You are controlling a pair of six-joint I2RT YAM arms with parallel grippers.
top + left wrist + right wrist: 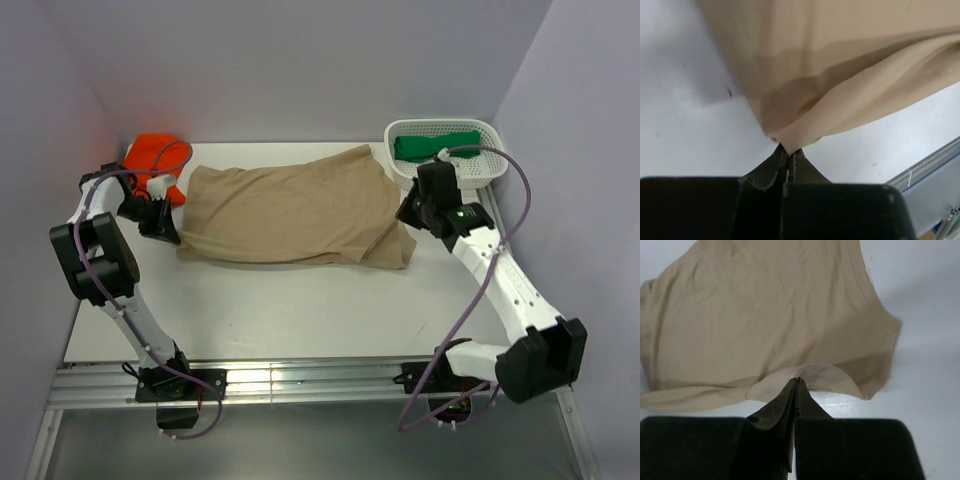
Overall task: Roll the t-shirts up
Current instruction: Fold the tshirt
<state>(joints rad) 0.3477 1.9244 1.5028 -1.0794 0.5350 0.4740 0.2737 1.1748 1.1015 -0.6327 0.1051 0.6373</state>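
A tan t-shirt (290,212) lies spread across the back of the white table. My left gripper (163,226) is at its left edge, shut on a hemmed corner of the tan cloth (800,131). My right gripper (410,212) is at its right edge, shut on a lifted fold of the same shirt (810,374). A dark green t-shirt (434,146) lies in the white basket (492,160) at the back right. A bright orange t-shirt (155,158) lies bunched at the back left corner.
Walls close the table on the left, back and right. A metal rail (310,382) runs along the near edge. The basket stands just behind my right arm. The orange shirt is just behind my left gripper.
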